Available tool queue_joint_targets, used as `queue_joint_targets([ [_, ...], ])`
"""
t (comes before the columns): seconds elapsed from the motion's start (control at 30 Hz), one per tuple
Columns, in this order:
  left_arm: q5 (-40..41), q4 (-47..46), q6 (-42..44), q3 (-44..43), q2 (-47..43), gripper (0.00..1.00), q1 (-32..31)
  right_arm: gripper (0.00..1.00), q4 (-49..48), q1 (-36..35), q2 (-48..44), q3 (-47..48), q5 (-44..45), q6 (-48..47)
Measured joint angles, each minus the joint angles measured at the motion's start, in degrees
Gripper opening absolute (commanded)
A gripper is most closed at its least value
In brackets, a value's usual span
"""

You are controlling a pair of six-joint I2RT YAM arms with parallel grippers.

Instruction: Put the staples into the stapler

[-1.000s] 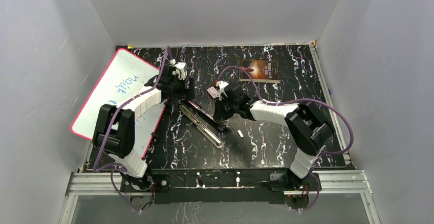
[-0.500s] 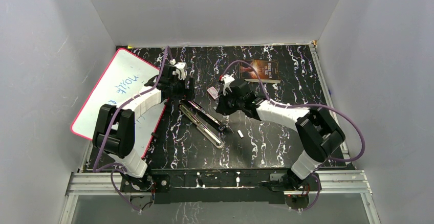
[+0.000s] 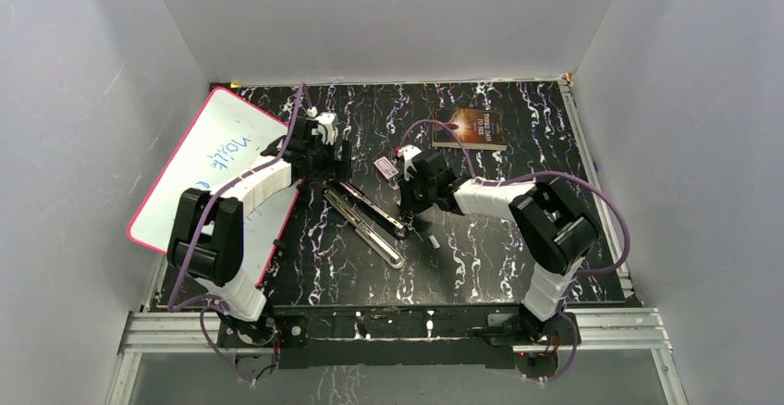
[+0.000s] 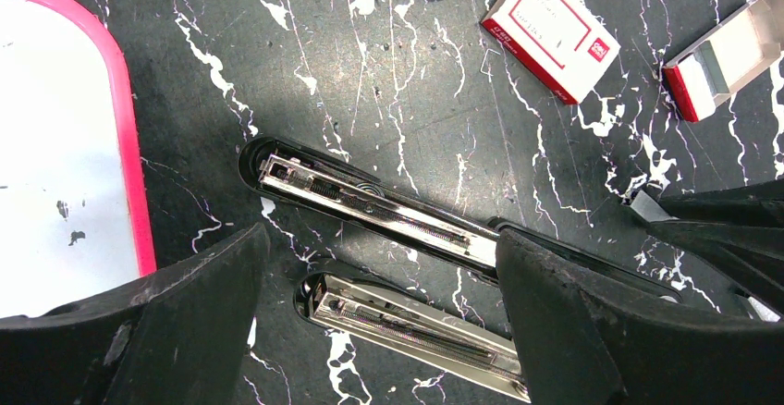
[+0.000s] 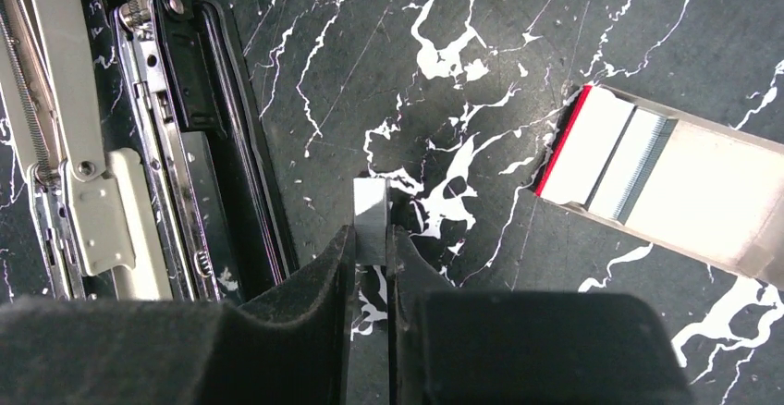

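**Silver strip pinched beside the open stapler**

The right fingers (image 5: 314, 285) are closed on a short strip (image 5: 372, 218) of staples, held low over the desk (image 5: 481, 100) just right of the stapler (image 4: 370, 206). Gripping it by its flat sides probably leaves it free to drop lengthwise into a channel. The stapler lies swung fully open with its metal channels up, as loading needs. The left fingers (image 4: 185, 303) are spread wide on either side of it and hold nothing. They are probably placed to brace it, but I cannot tell whether they touch it.

Those fingers hide the stapler's hinge end, but the right wrist view shows it. Which channel takes staples is hard to make out. A white speck (image 3: 432, 239) on the desk nearby may be another strip, but it is too small to tell.
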State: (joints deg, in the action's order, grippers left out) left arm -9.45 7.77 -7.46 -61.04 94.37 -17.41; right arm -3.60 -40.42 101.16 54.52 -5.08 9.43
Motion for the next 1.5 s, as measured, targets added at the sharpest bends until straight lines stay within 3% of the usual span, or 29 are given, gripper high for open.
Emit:
queue_joint_targets([
  [0.2,0.0,0.0,0.0,0.0,0.0,0.91,0.0,0.21,-1.3,-0.2,0.9,0.4,1.3,-0.8],
  [0.47,0.0,0.0,0.0,0.0,0.0,0.91,0.0,0.41,-3.9,-0.4,2.8,1.7,4.9,-2.6],
  [0.57,0.0,0.0,0.0,0.0,0.0,0.91,0.0,0.44,-5.1,-0.4,3.0,1.6,5.2,-3.0],
  [0.93,-0.2,0.0,0.0,0.0,0.0,0.91,0.0,0.48,-17.7,-1.0,1.0,-6.6,5.8,-3.9],
  [1.5,-0.4,0.0,0.0,-0.1,0.0,0.91,0.0,0.44,-36.4,-4.6,0.6,-17.3,12.8,-6.5],
])
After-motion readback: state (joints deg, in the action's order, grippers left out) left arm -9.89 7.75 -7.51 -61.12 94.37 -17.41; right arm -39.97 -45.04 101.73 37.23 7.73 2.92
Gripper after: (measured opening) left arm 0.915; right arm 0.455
